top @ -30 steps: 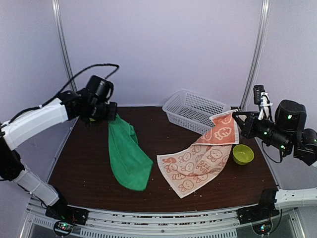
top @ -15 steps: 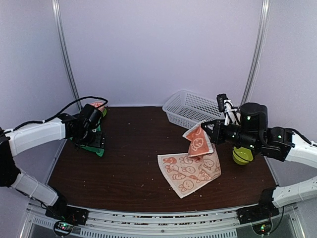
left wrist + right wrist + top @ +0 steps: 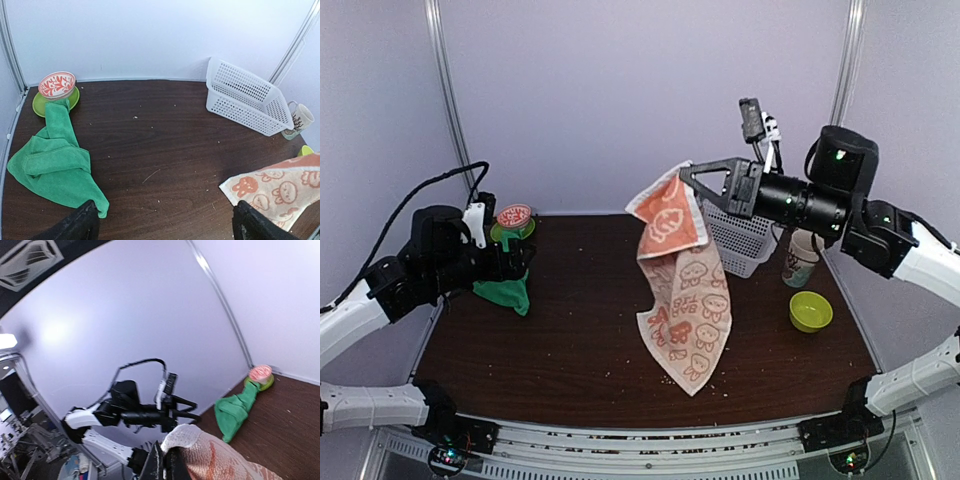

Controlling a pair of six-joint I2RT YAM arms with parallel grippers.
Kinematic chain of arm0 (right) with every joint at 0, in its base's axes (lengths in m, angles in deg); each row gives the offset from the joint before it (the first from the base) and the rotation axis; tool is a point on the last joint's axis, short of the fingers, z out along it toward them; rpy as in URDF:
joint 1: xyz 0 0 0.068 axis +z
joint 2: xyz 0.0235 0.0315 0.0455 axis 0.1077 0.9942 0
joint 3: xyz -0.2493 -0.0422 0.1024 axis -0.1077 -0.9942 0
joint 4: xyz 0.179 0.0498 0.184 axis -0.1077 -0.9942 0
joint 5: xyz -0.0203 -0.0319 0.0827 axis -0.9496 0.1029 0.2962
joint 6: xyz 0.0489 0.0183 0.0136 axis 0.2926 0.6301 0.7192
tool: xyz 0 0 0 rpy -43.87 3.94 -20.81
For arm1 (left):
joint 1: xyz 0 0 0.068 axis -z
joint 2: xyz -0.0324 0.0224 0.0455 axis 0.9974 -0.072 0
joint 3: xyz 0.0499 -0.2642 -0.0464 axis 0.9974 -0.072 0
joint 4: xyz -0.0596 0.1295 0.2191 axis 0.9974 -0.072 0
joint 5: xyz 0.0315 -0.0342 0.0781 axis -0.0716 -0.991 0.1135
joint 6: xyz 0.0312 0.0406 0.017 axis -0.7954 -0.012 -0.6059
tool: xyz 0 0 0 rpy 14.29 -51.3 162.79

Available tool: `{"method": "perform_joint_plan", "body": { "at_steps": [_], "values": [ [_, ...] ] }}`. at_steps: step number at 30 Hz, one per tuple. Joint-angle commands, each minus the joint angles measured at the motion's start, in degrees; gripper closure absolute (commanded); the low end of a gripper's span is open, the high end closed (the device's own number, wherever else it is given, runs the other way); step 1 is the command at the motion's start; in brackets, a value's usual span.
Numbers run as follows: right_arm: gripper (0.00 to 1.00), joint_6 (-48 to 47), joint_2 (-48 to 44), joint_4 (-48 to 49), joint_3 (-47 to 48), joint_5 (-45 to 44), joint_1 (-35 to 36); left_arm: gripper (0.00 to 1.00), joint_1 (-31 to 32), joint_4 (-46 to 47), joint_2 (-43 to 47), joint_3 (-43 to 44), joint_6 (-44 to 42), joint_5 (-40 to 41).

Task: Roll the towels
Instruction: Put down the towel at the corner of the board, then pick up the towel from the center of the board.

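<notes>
The left gripper (image 3: 164, 220) stands wide apart with nothing in it, its fingers (image 3: 75, 227) well above the table (image 3: 150, 145). Just ahead of its left finger lies the green towel (image 3: 52, 165), crumpled in a heap close to the table's left edge. A narrow tail of the towel runs away from the gripper onto a green plate (image 3: 39, 106) in the far left corner. There it touches a red-patterned bowl (image 3: 56, 84) that sits on the plate. Straight ahead between the fingers, bare brown wood dotted with crumbs runs to the back wall. Ahead and to the gripper's right, a white basket (image 3: 247, 100) sits askew near the far right corner, its mesh floor showing through. Past it a mug (image 3: 299, 117) stands by the right edge; its inside cannot be seen.

The right gripper (image 3: 688, 176) is clamped on a corner of the bunny towel (image 3: 685, 290), raised high over the middle of the table. The towel hangs down from the fingers, and its lower end reaches the wood toward the near edge. Behind and below this gripper are the basket and the mug. Nearer the right edge is a small green bowl (image 3: 810, 311), its inside showing plain green. In the right wrist view the fingers pinch the towel's white hem. Beyond them, across open air, are the left arm (image 3: 125, 412) and the green towel by the plate.
</notes>
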Motion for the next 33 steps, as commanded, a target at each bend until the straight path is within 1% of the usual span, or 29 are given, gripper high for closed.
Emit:
{"method": "perform_joint_plan", "body": {
  "at_steps": [1, 2, 4, 6, 7, 10, 12, 16, 18, 19, 21, 23, 27, 31, 33],
  "values": [
    [1.0, 2.0, -3.0, 8.4, 2.0, 8.7, 0.5, 0.05, 0.1, 5.8, 4.7, -2.4, -1.7, 3.8],
    [1.0, 0.1, -3.8, 5.6, 0.8, 5.6, -0.1, 0.05, 0.0, 5.7, 5.2, -2.7, -2.0, 5.0],
    [1.0, -1.7, -5.6, -0.2, -5.4, -0.7, -2.4, 0.05, 0.0, 5.2, 4.9, -3.1, -2.4, 5.8],
    [1.0, -2.0, -7.7, -3.5, -13.6, -7.4, -4.7, 0.06, 0.0, 4.8, 3.6, -3.3, -2.3, 6.0],
    [1.0, -2.1, -8.8, -5.4, -17.3, -12.4, -5.7, 0.06, 0.0, 4.7, 2.6, -3.6, -2.1, 5.9],
    [1.0, -1.2, -11.9, -10.8, -27.4, -22.7, -7.7, 0.06, 0.0, 5.3, -0.2, -4.6, -1.0, 5.5],
    [1.0, 0.8, -13.2, -14.6, -31.6, -27.9, -7.8, 0.06, 0.0, 6.6, -2.2, -5.6, -0.5, 4.5],
    [1.0, 3.5, -16.0, -15.8, -37.2, -29.0, -7.8, 0.08, 0.5, 9.6, -6.5, -7.1, -1.0, -1.5],
    [1.0, 4.1, -17.0, -15.4, -37.8, -29.7, -8.0, 0.09, 2.9, 11.2, -8.6, -7.3, -2.4, -4.2],
    [1.0, 4.3, -17.2, -15.1, -37.5, -30.0, -8.2, 0.09, 5.3, 11.3, -9.7, -7.0, -3.5, -4.4],
    [1.0, 5.3, -16.6, -14.7, -36.6, -30.4, -9.7, 0.09, 11.4, 10.5, -12.1, -5.9, -5.7, -2.7],
    [1.0, 7.2, -15.5, -14.0, -35.6, -30.5, -12.3, 0.09, 14.6, 9.2, -15.0, -4.8, -6.7, -0.7],
    [1.0, 9.3, -13.0, -11.1, -35.7, -29.0, -17.5, 0.11, 15.3, 8.2, -19.3, -5.0, -5.4, 0.6],
    [1.0, 9.1, -11.8, -11.1, -36.1, -27.9, -18.2, 0.17, 15.4, 6.4, -25.1, -2.9, -6.2, 0.8],
    [1.0, 9.0, -12.4, -11.4, -36.9, -27.8, -18.3, 0.2, 16.2, 4.3, -28.6, -0.8, -7.3, 2.2]
  ]
}}
